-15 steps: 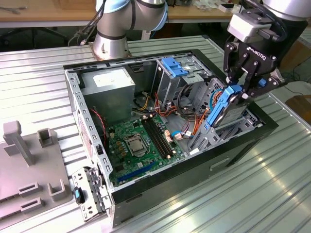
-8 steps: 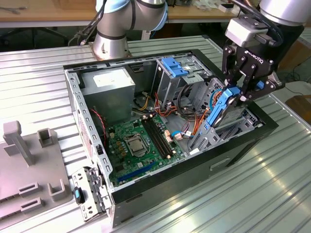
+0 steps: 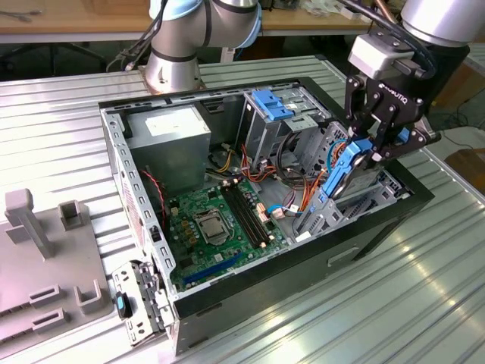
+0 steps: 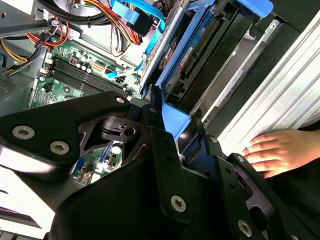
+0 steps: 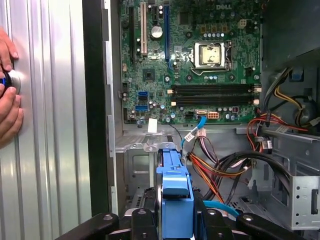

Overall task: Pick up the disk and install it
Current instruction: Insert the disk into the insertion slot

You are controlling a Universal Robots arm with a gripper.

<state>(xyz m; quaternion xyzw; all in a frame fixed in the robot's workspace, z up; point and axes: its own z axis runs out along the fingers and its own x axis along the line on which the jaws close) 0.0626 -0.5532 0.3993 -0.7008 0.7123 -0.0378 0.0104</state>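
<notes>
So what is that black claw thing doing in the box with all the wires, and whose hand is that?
That is a robot arm. Its black pincer is shut on the disk, a drive in a blue frame, held tilted at one end of the open computer case. The green board inside is the computer's main board. One picture looks from off the arm; two come from cameras riding near its wrist. The case lies on a ribbed metal table, where a person's hand rests.

Robotics workshop, ribbed metal counter (image 3: 61, 114), opened desktop computer case (image 3: 364, 243), robot arm base (image 3: 173, 72), grey fixture blocks (image 3: 45, 250), wooden bench (image 3: 76, 19)
</notes>
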